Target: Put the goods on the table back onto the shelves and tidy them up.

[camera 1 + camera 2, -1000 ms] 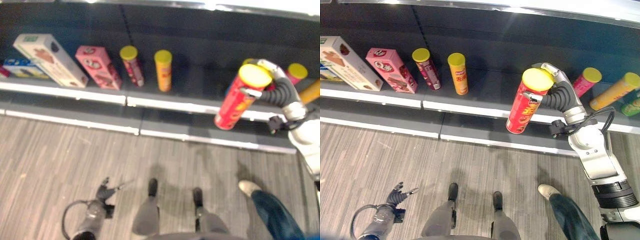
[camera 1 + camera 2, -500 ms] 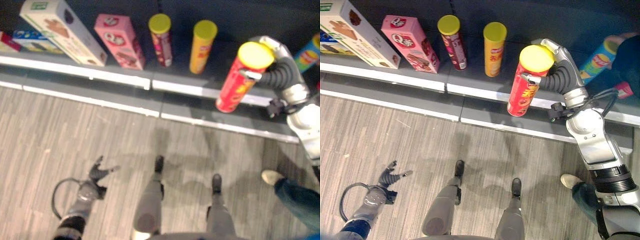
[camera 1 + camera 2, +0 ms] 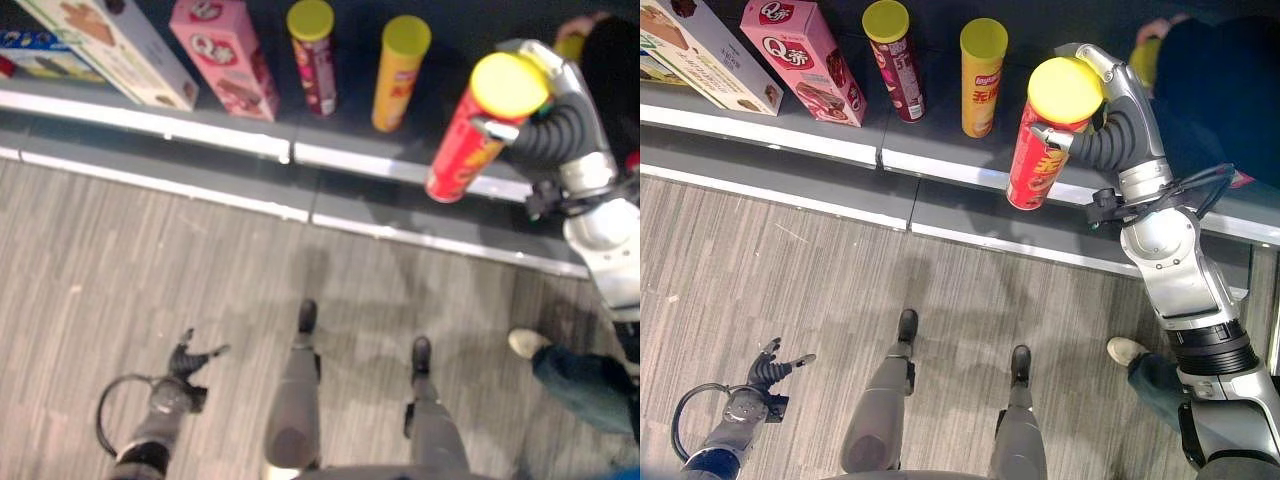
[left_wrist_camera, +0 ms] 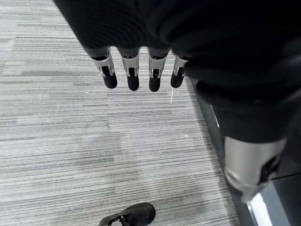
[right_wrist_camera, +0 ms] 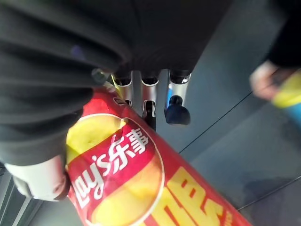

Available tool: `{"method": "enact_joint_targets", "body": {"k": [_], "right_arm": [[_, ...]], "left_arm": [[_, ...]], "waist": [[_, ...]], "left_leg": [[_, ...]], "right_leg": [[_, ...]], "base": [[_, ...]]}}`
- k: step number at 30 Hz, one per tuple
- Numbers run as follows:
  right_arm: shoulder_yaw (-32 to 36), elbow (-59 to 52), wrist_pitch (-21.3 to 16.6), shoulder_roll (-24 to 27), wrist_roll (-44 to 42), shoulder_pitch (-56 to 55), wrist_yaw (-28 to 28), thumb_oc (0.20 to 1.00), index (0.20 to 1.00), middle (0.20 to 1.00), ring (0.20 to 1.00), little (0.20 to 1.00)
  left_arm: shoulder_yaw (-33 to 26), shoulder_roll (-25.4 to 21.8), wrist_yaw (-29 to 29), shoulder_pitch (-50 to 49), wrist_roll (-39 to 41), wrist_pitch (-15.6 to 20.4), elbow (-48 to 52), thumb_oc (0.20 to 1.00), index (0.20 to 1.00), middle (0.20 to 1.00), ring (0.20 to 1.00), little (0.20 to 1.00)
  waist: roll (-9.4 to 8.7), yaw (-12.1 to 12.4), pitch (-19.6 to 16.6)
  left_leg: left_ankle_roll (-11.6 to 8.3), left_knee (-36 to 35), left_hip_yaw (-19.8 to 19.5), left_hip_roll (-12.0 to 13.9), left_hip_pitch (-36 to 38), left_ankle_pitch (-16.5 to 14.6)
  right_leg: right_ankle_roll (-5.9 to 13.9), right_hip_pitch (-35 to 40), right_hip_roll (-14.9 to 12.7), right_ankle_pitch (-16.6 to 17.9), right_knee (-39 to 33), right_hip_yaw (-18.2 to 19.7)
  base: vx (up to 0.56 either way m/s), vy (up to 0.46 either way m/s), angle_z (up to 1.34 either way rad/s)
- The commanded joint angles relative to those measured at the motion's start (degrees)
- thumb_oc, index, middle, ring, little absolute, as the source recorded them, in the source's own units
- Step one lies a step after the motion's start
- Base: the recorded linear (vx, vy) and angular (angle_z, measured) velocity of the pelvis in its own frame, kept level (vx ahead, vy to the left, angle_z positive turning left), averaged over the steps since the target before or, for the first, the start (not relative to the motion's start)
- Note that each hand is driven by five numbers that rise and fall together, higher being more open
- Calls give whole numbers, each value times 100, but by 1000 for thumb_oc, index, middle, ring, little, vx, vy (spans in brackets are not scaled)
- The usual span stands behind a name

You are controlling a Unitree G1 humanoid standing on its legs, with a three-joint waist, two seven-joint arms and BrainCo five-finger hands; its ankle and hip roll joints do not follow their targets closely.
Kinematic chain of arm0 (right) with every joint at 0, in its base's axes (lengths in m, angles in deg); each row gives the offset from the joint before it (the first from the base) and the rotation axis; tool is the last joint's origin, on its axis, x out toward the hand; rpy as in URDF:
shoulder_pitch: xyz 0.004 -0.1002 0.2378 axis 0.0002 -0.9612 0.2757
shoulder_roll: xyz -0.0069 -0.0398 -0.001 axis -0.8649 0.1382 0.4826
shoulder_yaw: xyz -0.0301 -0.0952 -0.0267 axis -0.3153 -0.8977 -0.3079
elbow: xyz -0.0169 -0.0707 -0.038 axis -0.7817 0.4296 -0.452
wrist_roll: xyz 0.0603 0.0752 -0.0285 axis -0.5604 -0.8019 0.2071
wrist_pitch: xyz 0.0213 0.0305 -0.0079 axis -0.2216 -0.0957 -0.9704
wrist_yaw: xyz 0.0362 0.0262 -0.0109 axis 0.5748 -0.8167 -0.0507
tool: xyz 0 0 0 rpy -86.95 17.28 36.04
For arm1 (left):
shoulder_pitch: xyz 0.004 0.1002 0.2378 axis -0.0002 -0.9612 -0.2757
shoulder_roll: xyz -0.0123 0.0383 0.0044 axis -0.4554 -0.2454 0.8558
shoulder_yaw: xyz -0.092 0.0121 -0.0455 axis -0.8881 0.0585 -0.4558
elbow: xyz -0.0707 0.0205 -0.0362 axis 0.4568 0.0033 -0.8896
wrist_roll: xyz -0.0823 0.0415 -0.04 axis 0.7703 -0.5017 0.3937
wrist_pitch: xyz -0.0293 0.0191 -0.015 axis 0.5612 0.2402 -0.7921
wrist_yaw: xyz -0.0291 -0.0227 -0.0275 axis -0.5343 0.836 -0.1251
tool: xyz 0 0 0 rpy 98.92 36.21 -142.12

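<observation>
**Red can held over the shelf edge, not yet placed**

While the right hand keeps its fingers curled around the red chip can, the can hangs in the air above the front edge of the long dark shelf, upright, with its yellow lid toward the camera and its bottom toward the floor. It touches nothing except the hand.

The shelf is the biggest thing here and it already carries goods: a cream box and a pink box standing at the left, then a dark red can and a yellow can standing upright. A person's dark sleeve is at the right part of the shelf, with a hand on another can there.

I think the main danger is the can's place over the shelf edge. If the can is let go as it is now, its bottom may catch the white front rail and it may fall to the grey floor. It could also knock the yellow can, which is near. The person's arm is close, so a contact there is possible too.

The can is a tall, smooth tube, red with yellow print, and probably light and easy to tip.

The left hand hangs low over the floor, fingers relaxed, holding nothing.
</observation>
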Motion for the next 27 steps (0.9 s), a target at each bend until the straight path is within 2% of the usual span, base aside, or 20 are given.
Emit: {"method": "enact_joint_targets", "body": {"k": [1, 7, 20, 27], "right_arm": [[218, -261, -232, 64, 208, 263, 329, 200, 200, 200, 200, 200], [248, -480, -290, -67, 211, 236, 351, 200, 200, 200, 200, 200], [321, -212, -271, -44, 176, 165, 498, 200, 200, 200, 200, 200], [499, -271, -332, -229, 130, -253, 507, 200, 200, 200, 200, 200]], "left_arm": [[-12, -181, 210, -163, -83, 67, -37, 1000, 1000, 1000, 1000, 1000], [18, -170, 238, -146, -182, 50, -82, 1000, 1000, 1000, 1000, 1000], [52, -164, 236, -118, -205, 56, -48, 1000, 1000, 1000, 1000, 1000], [152, -214, 141, -154, -382, 48, -86, 1000, 1000, 1000, 1000, 1000]], "waist": [[30, 64, -259], [66, 44, -224], [109, 17, -170], [8, -64, -491]], "left_leg": [[-308, 763, -166, 370, -204, -867], [-308, 752, -172, 372, -212, -881], [-320, 676, -138, 382, -189, -848], [-379, -233, -43, 404, 357, -560]], "right_leg": [[258, -90, -486, -271, 427, -21], [258, -151, -482, -277, 469, -40], [265, -229, -473, -265, 491, -47], [341, -70, -351, -69, 41, -54]], "base": [[-25, -15, 8], [-2, -2, 1], [5, -1, 0], [77, 5, -1]]}}
